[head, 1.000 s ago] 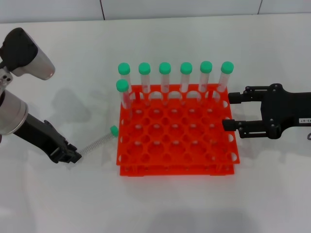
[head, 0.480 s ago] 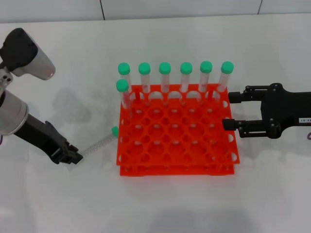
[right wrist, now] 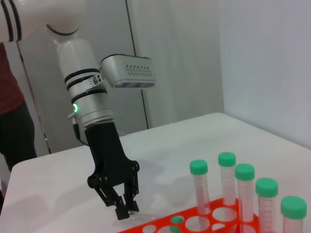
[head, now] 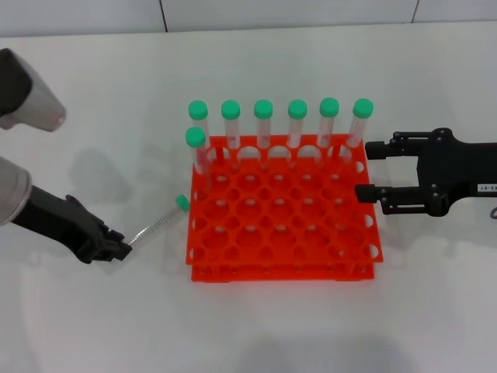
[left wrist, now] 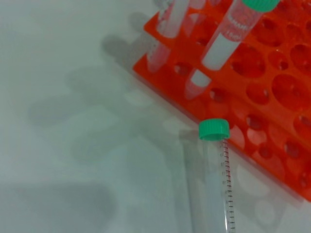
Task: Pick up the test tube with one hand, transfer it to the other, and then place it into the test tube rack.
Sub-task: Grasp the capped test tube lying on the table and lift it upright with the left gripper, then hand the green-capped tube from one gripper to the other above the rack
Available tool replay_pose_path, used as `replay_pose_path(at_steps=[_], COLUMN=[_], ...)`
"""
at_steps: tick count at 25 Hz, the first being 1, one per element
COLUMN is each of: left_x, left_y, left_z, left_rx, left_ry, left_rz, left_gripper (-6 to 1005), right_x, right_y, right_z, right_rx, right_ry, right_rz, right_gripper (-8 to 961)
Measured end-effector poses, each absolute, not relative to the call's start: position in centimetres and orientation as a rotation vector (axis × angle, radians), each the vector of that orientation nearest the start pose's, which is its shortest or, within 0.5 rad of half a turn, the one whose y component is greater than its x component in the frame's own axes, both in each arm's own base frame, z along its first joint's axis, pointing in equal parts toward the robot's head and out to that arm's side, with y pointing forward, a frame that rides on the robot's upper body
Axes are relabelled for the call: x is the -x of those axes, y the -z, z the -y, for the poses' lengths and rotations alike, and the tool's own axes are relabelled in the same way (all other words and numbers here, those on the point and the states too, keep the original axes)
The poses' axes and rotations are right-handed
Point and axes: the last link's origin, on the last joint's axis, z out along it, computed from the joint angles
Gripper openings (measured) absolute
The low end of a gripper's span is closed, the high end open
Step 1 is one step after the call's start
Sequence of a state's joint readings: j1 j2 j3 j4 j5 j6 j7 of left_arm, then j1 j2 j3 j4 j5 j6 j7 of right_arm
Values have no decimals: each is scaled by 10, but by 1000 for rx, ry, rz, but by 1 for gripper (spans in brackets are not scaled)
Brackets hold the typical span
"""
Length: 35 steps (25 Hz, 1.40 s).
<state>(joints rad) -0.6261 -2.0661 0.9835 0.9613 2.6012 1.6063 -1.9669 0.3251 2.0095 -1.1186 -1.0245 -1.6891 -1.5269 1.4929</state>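
The left gripper (head: pixel 118 250) has its jaws pinched on the bottom end of the test tube (head: pixel 158 226), low over the white table (head: pixel 256 326) to the left of the test tube rack (head: pixel 283 214). From that grip the tube slants up and to the right, and its green cap (head: pixel 182 202) hangs just beside the rack's near left side without clearly touching it. In the left wrist view the clear tube (left wrist: pixel 216 189), with its fine graduation marks, runs up to the green cap (left wrist: pixel 214 129), which sits in front of the rack's orange-red edge (left wrist: pixel 272 121). In the right wrist view the left gripper (right wrist: pixel 124 206) points downward with its fingertips closed together just above the table, close to the rack's corner (right wrist: pixel 194 224). Behind the gripper, the black forearm runs off to the left in the head view, up to the silver wrist at the picture's edge. The right gripper (head: pixel 366 169), the one bearing the small white label (head: pixel 487 187), hovers at the rack's right side with its jaws spread wide and nothing between them; its far finger (head: pixel 388 148) lies level with the rack's far right corner, and its near finger (head: pixel 380 194) reaches over the rack's right edge. Seven other green-capped tubes (head: pixel 297 128) stand upright in the rack: six in the far row and one more just nearer at the left end (head: pixel 197 151).
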Motion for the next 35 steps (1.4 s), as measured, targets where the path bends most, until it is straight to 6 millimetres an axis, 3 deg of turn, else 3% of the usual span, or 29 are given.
replay_pose_path(at_steps=[9,20,29,35], left_x=[278,270,261,255], left_y=[-39,-77,-86,-81], left_z=[-334,-327,-330,-340], left_rx=[2746,2670,2645,2617], left_ry=[-160,222,388,524], left_rz=[922,811,657,553], left_gripper=[181,181,181,181], right_x=[-235,-235,-236,-237], right_y=[-31,-32,-33,-32], right_z=[-314,-314,-315,-316], right_rx=[2776,2766,2760,2754], right_ry=[-661,-672,-675,-673], right_rz=[-360,-363,-365,-375], right_gripper=[693,693,693,693])
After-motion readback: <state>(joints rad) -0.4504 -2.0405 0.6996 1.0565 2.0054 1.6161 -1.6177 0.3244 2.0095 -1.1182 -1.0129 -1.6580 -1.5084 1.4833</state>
